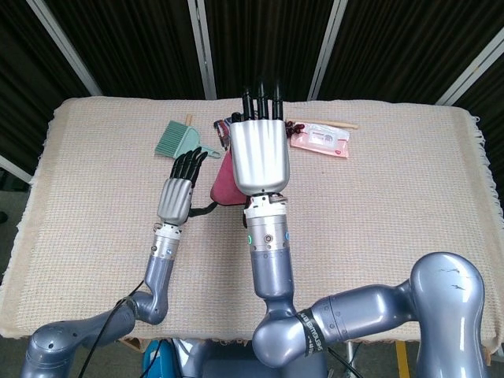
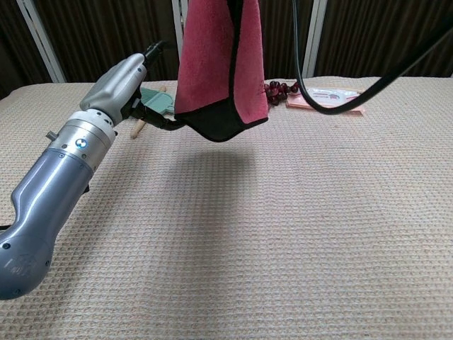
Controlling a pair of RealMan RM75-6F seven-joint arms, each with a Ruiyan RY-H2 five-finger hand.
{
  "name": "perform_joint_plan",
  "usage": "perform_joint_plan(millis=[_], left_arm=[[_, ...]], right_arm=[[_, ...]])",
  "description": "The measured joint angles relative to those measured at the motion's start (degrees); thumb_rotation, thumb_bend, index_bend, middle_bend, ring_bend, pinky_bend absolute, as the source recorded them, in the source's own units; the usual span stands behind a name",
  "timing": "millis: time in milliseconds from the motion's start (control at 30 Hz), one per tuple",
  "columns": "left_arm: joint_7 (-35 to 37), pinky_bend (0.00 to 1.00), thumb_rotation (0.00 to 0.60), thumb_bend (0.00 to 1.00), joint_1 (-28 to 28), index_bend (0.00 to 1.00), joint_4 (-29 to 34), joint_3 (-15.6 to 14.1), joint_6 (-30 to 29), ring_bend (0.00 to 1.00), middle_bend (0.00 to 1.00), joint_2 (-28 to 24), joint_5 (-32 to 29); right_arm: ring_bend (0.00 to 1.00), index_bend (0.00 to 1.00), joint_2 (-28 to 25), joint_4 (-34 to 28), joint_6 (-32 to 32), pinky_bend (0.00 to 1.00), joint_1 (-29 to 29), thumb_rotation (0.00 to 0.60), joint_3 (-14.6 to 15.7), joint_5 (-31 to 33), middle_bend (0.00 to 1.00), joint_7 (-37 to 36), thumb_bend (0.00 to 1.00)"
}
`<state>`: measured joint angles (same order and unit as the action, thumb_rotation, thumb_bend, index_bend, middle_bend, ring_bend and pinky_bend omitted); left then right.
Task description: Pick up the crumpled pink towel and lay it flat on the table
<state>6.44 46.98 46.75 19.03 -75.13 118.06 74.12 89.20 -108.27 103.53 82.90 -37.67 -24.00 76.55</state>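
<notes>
The pink towel (image 2: 221, 67) with a black hem hangs folded in the air above the table, its top out of the chest view. In the head view only a strip of the towel (image 1: 223, 185) shows beside my right hand (image 1: 258, 153), which holds it up from above, fingers pointing away from me. My left hand (image 1: 176, 195) is lower and to the left, fingers stretched out. In the chest view the left hand (image 2: 119, 83) reaches its thumb to the towel's lower left hem. I cannot see a pinch there.
A green brush (image 1: 179, 140) lies at the back left of the beige cloth-covered table (image 1: 394, 205). A pink packet (image 1: 319, 142), dark red grapes (image 2: 282, 88) and a wooden stick (image 1: 327, 124) lie at the back right. A black cable (image 2: 368, 88) loops across the chest view.
</notes>
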Motion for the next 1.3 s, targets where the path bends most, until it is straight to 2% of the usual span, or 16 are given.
perform_joint_plan(millis=[133, 433, 667, 900, 1100, 1200, 1300], left_arm=[[0.76, 0.0, 0.6, 0.15, 0.5, 0.0, -2.07, 0.4, 0.51, 0.0, 0.0, 0.55, 0.03], [2.21, 0.0, 0.6, 0.15, 4.27, 0.0, -4.39, 3.68, 0.3, 0.0, 0.0, 2.72, 0.03], [3.56, 0.0, 0.6, 0.15, 5.27, 0.0, -3.16, 4.54, -3.15, 0.0, 0.0, 2.85, 1.58], [4.26, 0.0, 0.6, 0.15, 5.78, 0.0, -0.97, 7.11, -4.88, 0.0, 0.0, 2.13, 0.92], [4.7, 0.0, 0.6, 0.19, 5.08, 0.0, 1.0, 7.33, -6.25, 0.0, 0.0, 0.53, 1.21], [4.94, 0.0, 0.6, 0.2, 4.18, 0.03, 2.19, 6.92, -7.19, 0.0, 0.0, -0.7, 1.77], [5.39, 0.0, 0.6, 0.2, 3.03, 0.15, 3.27, 6.37, -7.87, 0.0, 0.0, -1.76, 2.13]], right_arm=[[0.0, 0.65, 0.06, -0.3, -0.12, 0.0, -0.16, 0.6, -0.2, 0.47, 0.19, -0.37, 0.48], [0.0, 0.65, -0.01, -1.56, 0.27, 0.0, -0.22, 0.6, -0.13, 0.52, 0.19, -0.47, 0.48], [0.0, 0.65, -0.39, -2.6, 0.65, 0.0, -0.83, 0.6, -0.02, 0.72, 0.19, -0.78, 0.48], [0.0, 0.65, -1.05, -4.13, 1.11, 0.0, -1.48, 0.6, -0.06, 0.64, 0.19, -1.29, 0.48], [0.0, 0.65, -1.62, -4.83, 1.5, 0.0, -1.86, 0.6, -0.15, 0.8, 0.19, -1.29, 0.48], [0.0, 0.65, -1.8, -4.81, 1.56, 0.0, -2.11, 0.6, -0.15, 0.93, 0.19, -1.47, 0.48], [0.0, 0.65, -1.99, -4.74, 1.56, 0.0, -2.46, 0.6, -0.09, 1.12, 0.19, -1.69, 0.48]])
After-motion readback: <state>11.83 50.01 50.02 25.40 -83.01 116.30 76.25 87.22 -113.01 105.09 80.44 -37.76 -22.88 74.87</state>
